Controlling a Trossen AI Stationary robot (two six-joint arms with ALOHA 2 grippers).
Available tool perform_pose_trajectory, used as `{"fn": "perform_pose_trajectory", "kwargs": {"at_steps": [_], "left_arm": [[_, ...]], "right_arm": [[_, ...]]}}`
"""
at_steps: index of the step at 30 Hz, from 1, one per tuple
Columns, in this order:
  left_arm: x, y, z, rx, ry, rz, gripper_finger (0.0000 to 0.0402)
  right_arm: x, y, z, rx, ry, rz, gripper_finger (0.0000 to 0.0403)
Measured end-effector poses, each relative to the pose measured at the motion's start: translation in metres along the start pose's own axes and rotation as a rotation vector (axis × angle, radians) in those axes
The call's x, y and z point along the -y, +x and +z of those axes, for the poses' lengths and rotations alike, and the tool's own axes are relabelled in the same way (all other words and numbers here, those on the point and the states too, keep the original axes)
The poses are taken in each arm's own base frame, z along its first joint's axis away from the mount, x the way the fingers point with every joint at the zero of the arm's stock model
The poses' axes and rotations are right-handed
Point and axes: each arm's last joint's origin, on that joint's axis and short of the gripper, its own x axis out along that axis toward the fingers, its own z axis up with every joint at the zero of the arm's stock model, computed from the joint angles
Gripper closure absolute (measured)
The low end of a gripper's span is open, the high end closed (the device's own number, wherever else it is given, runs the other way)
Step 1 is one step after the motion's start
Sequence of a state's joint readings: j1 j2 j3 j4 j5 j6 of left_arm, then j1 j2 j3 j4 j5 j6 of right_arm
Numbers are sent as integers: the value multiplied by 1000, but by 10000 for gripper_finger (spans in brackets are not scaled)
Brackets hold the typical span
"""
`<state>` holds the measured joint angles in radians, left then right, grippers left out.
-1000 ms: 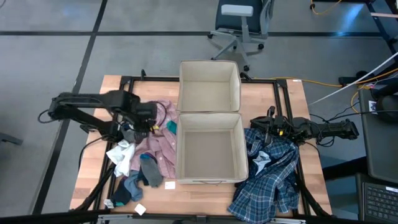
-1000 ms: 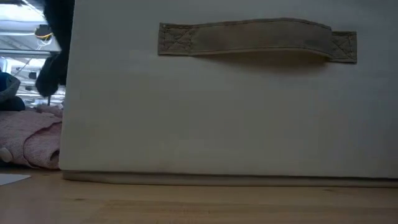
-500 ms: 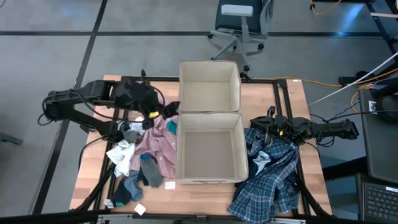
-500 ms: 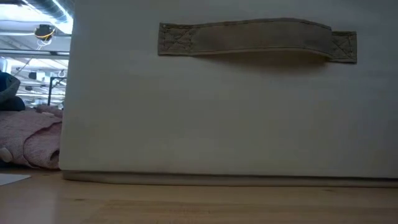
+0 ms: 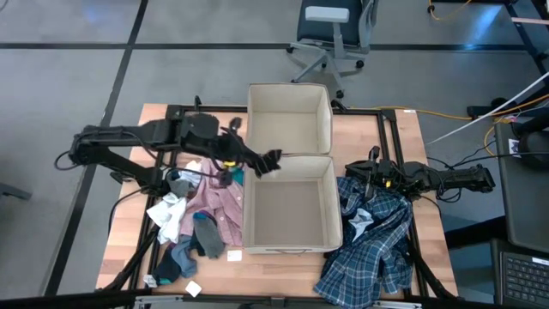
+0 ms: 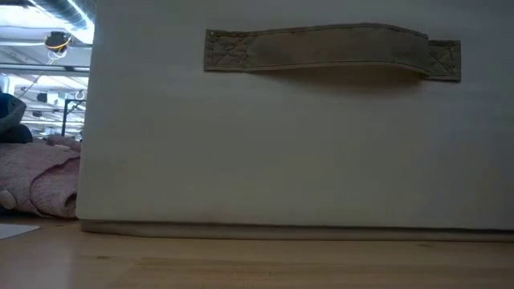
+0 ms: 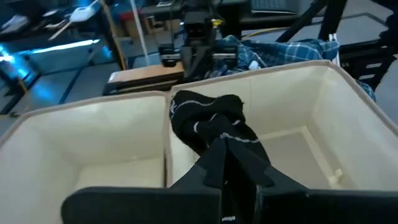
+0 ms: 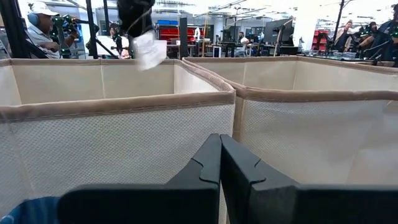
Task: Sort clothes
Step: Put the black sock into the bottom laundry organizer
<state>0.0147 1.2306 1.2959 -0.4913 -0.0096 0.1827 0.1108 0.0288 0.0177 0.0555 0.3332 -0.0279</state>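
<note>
Left pincer [image 5: 257,163]: you have it pinching the black garment [image 5: 269,160] above the rim shared by the 2 bins [image 5: 288,155].
Right pincer [image 5: 360,174]: pressed together, over the plaid shirt [image 5: 377,240] beside the near bin [image 5: 329,206].
Hidden: low view blocked by bin wall [image 6: 305,144].

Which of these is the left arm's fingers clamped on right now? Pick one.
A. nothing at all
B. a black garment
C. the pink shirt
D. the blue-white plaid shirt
B: the left gripper is shut on the black garment, holding it over the seam between the two bins, while the pink shirt and plaid shirt lie on the table.
</note>
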Motion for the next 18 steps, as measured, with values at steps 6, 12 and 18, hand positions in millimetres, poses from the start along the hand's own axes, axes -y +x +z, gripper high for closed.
{"fn": "perform_pose_trajectory", "kwargs": {"at_steps": [6,12,18], "left_arm": [[5,32,-22,88,32,7,396],[9,57,-46,86,29,7,398],[13,73,-62,14,0,-8,394]], "right_arm": [[0,0,0,1,-3,0,395],[1,0,0,2,-3,-18,395],[1,0,0,2,-3,-26,395]]}}
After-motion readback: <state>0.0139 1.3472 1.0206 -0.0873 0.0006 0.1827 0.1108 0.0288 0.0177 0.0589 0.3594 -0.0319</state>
